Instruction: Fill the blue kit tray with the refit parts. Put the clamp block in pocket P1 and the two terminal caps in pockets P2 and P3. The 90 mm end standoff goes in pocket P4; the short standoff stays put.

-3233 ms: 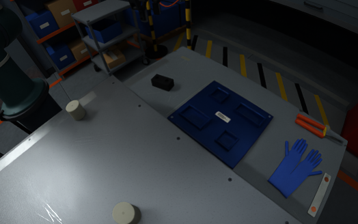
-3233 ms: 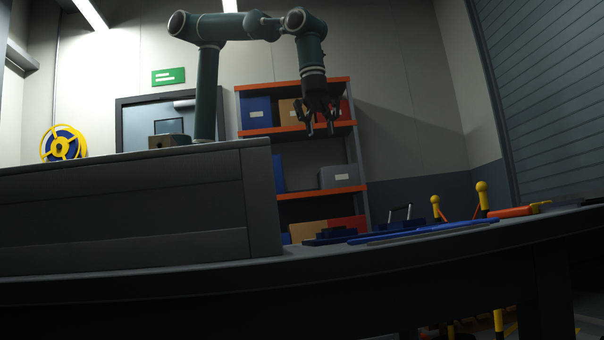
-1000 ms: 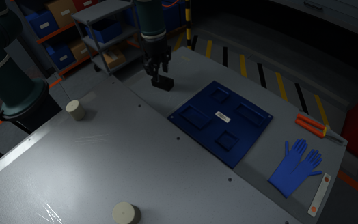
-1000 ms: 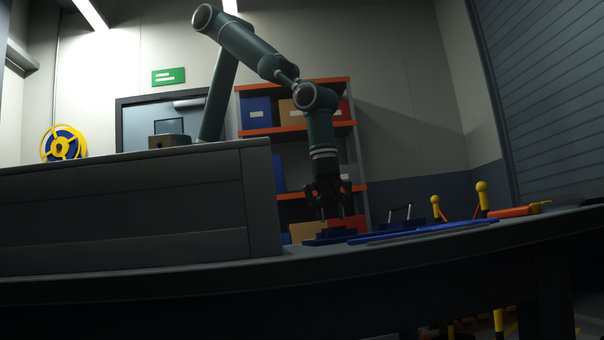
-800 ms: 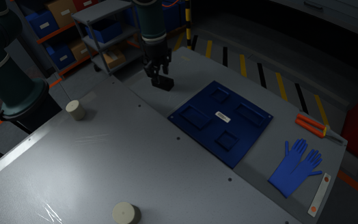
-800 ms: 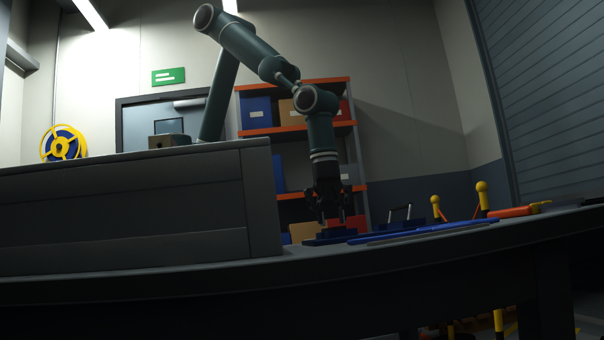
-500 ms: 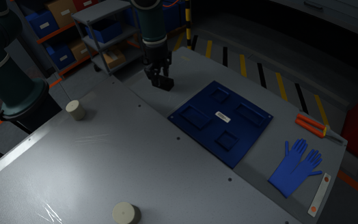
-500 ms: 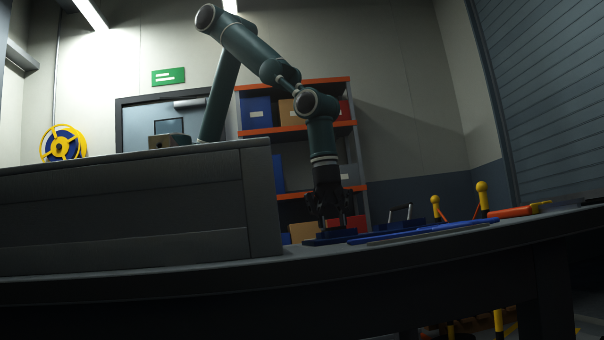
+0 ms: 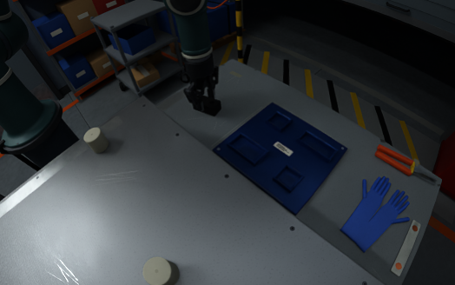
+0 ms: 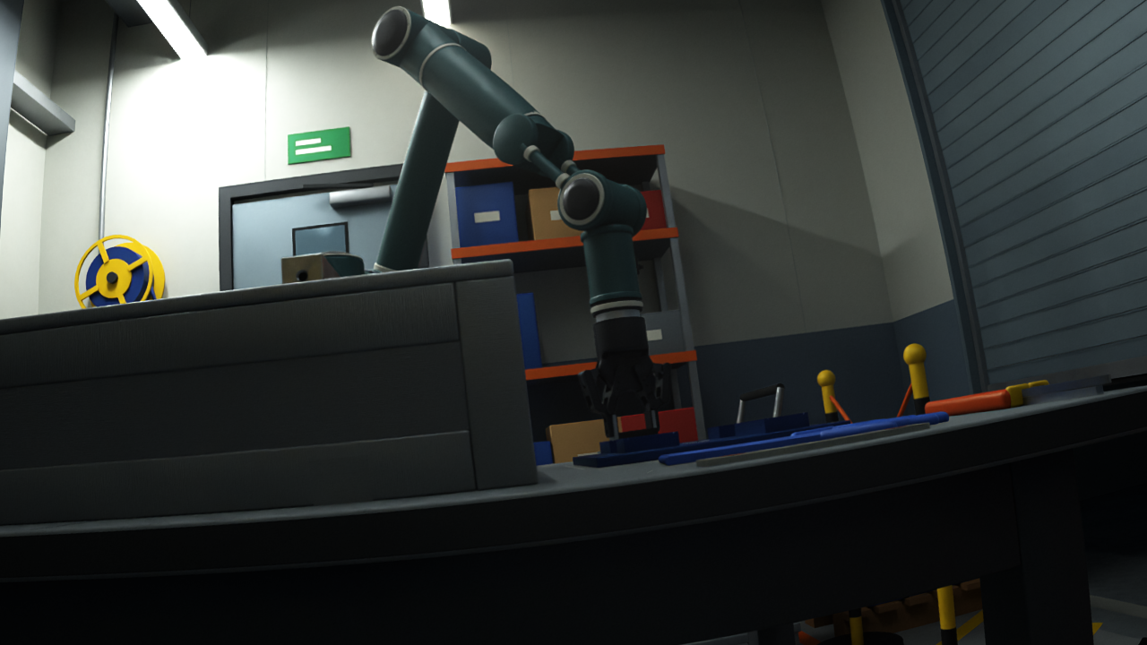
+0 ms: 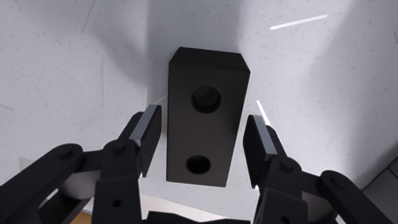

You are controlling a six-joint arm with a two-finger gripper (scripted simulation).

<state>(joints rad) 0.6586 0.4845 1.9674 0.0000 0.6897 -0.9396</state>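
Observation:
At the far side of the grey table, just left of the blue kit tray [image 9: 281,154], a black clamp block [image 11: 203,118] with two round holes lies flat on the surface. The tray has several pockets, all empty, around a small white label. Two cream terminal caps stand far from the tray, one at the left edge [image 9: 96,140] and one at the near edge [image 9: 159,271]. I see no standoffs. My gripper [image 11: 202,140] is down over the clamp block [image 9: 207,105], straddling its long sides, and it is open and holds nothing.
A pair of blue gloves [image 9: 377,211] lies right of the tray, with an orange-handled tool [image 9: 397,160] beyond it and a white strip [image 9: 406,247] at the table's right edge. A grey shelf cart [image 9: 132,43] stands behind the table.

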